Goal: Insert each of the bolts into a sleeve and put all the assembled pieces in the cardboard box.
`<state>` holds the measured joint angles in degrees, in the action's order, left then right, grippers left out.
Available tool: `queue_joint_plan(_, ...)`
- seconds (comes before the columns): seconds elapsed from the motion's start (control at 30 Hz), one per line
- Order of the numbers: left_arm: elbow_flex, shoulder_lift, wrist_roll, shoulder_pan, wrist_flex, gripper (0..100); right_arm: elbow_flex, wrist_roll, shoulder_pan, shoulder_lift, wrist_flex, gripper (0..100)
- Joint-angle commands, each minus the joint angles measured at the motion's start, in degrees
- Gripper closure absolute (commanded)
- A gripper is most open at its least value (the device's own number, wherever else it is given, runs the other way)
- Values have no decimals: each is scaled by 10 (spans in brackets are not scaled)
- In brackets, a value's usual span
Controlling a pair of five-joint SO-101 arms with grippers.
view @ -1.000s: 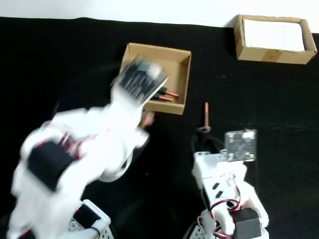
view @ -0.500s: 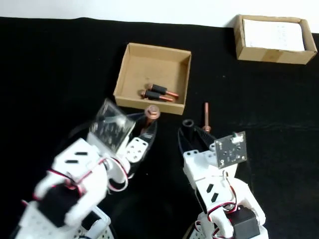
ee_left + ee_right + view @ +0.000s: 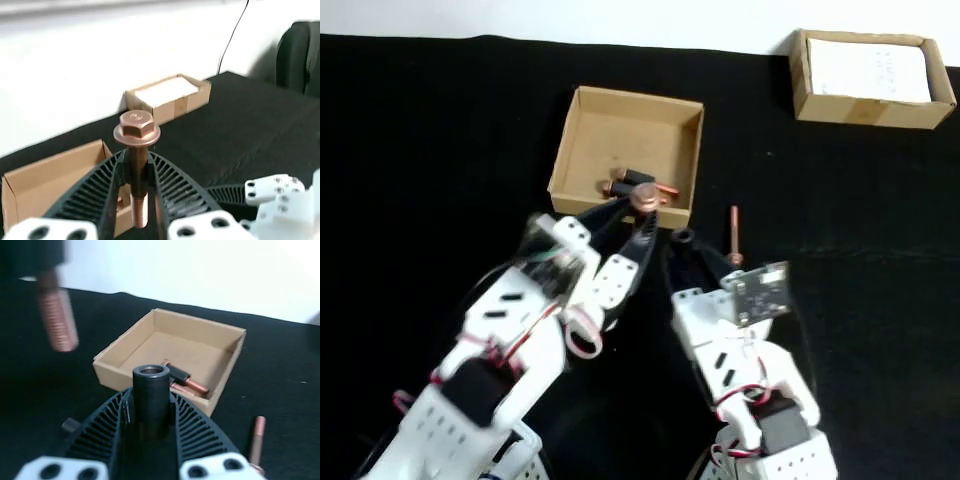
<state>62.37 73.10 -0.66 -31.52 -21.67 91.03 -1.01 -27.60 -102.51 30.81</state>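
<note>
Bolt (image 3: 136,150) and sleeve (image 3: 150,390) hang near each other, not yet aligned. Your left fingers (image 3: 95,187) pinch the bolt upright, thread down, and your right fingers (image 3: 100,432) clamp the sleeve bore-up, likely so the thread can drop straight in. Both hover at the near wall of the cardboard box (image 3: 565,165), where assembled pieces (image 3: 182,380) already lie. A loose bolt (image 3: 734,230) waits on the surface beside the right arm, and a second box (image 3: 865,108) sits well apart.

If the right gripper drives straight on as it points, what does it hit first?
Likely the cardboard box, at its near wall beyond the sleeve. The left gripper holds its bolt off to one side; depth unclear.
</note>
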Motion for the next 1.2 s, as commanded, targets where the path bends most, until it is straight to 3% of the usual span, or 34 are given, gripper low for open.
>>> queue_joint_plan(0.0, -53, -61, 3, 3, 18, 991, 23, 6, -21, -3, -49, 992)
queue_joint_plan(0.13, -83, -126, 4, -9, 18, 991, 45, 6, -38, -3, -80, 992)
queue_joint_plan(0.33, -111, -169, 69, -9, 18, 991, 46, 6, -39, -3, -80, 992)
queue_joint_plan(0.77, -111, -248, 72, -9, 83, 991, 46, 6, -37, -3, -80, 992)
queue_joint_plan(1.17, -113, -247, 73, -7, 78, 991, 46, 7, -14, -3, -81, 992)
